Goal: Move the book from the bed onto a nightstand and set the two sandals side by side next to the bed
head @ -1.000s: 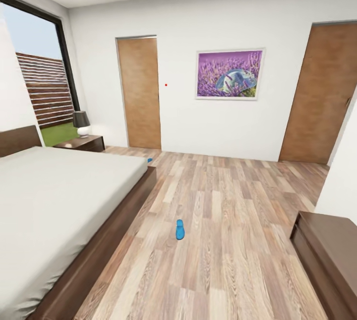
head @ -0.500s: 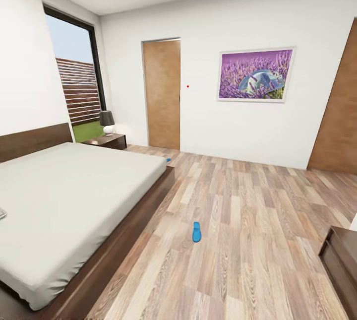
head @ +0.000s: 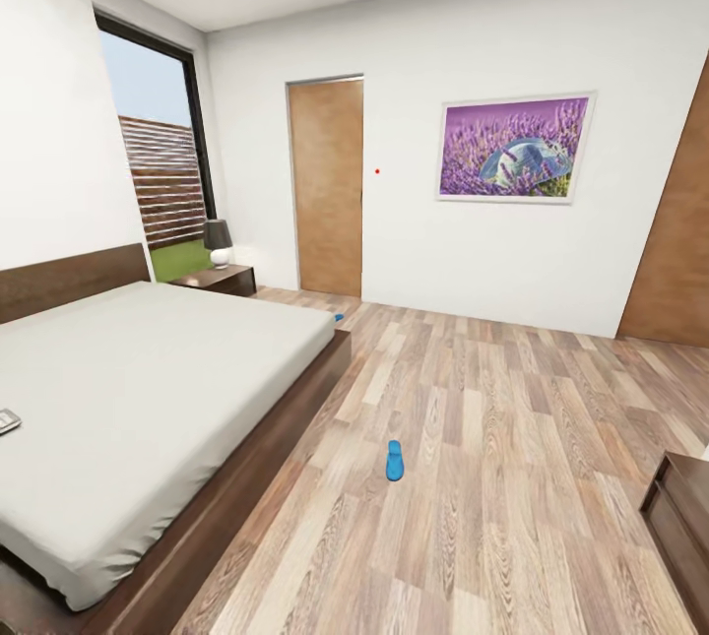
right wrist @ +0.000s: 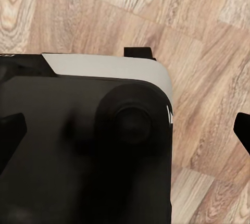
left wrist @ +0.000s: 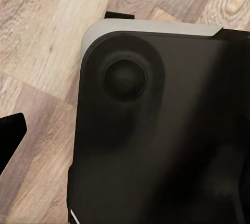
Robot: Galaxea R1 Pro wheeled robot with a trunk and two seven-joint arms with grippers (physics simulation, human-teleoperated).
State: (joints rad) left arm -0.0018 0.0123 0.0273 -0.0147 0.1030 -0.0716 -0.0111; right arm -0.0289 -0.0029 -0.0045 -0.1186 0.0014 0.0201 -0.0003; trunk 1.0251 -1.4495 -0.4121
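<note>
The bed [head: 148, 389] with its off-white mattress and dark frame takes up the left of the head view. At that view's left edge the book [head: 8, 421] lies on the mattress, partly cut off. One blue sandal [head: 395, 460] lies on the wood floor about a step from the bed's foot. A blue sliver of the other sandal [head: 338, 317] peeks past the bed's far corner. A nightstand [head: 219, 279] stands beyond the bed by the window. My left gripper [left wrist: 125, 135] and right gripper [right wrist: 125, 130] hang open over my dark base, holding nothing.
A lamp [head: 218, 241] sits on the nightstand. A long dark cabinet [head: 679, 527] juts in at the lower right. Two wooden doors [head: 328, 187] and a purple picture [head: 514, 149] are on the far wall. Wood floor stretches between bed and cabinet.
The head view has swung to the left, so the room slid right in the picture and the book came into view. No object moved.
</note>
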